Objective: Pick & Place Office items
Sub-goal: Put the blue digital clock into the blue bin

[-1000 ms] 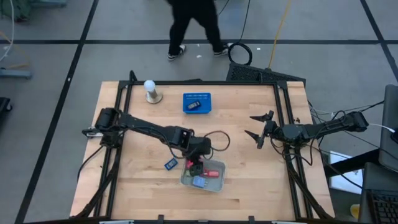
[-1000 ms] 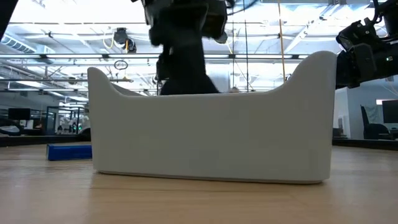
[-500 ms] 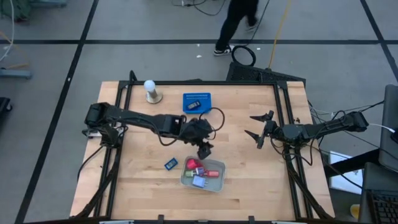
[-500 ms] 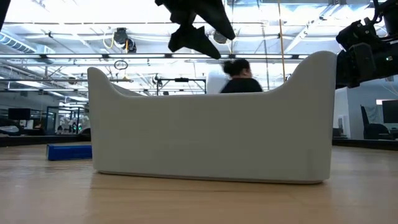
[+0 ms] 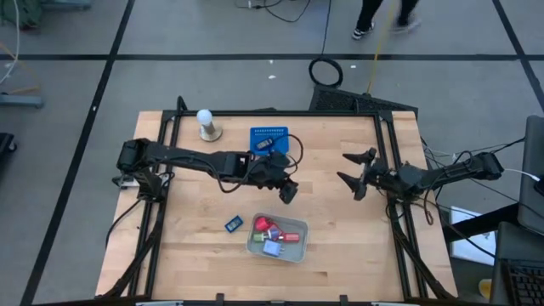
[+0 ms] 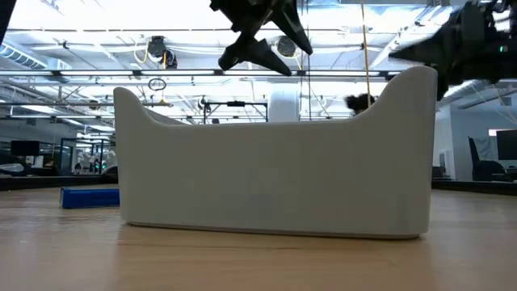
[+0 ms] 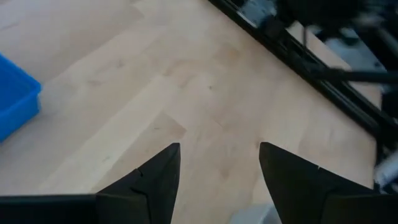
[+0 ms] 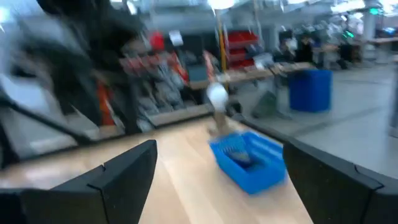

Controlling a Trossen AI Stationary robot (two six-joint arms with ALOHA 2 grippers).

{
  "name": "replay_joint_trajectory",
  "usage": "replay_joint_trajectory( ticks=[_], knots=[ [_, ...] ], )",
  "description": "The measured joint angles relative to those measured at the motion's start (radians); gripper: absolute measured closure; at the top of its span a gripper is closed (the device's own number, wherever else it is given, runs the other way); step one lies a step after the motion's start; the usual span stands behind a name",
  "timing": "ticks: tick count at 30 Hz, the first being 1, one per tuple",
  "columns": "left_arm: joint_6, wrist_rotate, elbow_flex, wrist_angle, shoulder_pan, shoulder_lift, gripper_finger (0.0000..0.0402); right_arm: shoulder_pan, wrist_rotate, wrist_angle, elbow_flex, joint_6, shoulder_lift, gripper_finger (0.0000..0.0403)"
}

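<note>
My left gripper [image 5: 289, 191] hangs over the middle of the wooden table [image 5: 340, 246], between the blue perforated basket [image 5: 269, 139] and the grey tray [image 5: 277, 240]. I can see red, green and blue pieces in that tray, and one dark blue piece [image 5: 234, 224] lying on the wood just beside it. My right gripper [image 5: 353, 171] sits spread wide near the table's right edge. A white ball on its stand [image 5: 206, 124] occupies the far left corner.

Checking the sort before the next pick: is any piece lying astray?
Yes: one small blue piece lies on the bare tabletop beside the grey tray, apart from the pieces gathered inside it.
</note>
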State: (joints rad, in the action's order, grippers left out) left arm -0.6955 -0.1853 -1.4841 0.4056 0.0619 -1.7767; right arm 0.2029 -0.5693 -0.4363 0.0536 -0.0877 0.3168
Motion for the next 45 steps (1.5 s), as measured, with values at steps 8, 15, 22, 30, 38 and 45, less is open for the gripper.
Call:
replay_joint_trajectory(
  ticks=[8, 15, 22, 30, 38, 45],
  knots=[
    [-0.036, -0.044, 0.000, 0.003, -0.019, 0.000, 0.0197, 0.000, 0.147, -0.236, 0.000, -0.149, 0.000, 0.0064],
    [-0.050, -0.002, 0.000, -0.001, -0.018, 0.000, 0.0215, 0.000, 0.144, -0.247, 0.000, -0.353, 0.006, 0.0064],
    [0.029, 0.063, 0.000, -0.005, -0.016, 0.004, 0.0233, 0.000, 0.179, -0.173, 0.027, -0.282, 0.079, 0.0064],
    [0.122, 0.053, 0.000, 0.044, -0.018, 0.058, 0.0254, -0.001, 0.181, -0.076, 0.146, -0.240, 0.225, 0.0064],
    [0.049, 0.080, 0.000, 0.312, -0.016, 0.185, 0.0260, -0.055, 0.181, 0.162, 0.300, -0.215, 0.355, 0.0064],
    [-0.160, 0.107, 0.000, 0.555, 0.036, 0.289, 0.0198, -0.144, 0.181, 0.212, 0.347, -0.223, 0.417, 0.0064]
  ],
)
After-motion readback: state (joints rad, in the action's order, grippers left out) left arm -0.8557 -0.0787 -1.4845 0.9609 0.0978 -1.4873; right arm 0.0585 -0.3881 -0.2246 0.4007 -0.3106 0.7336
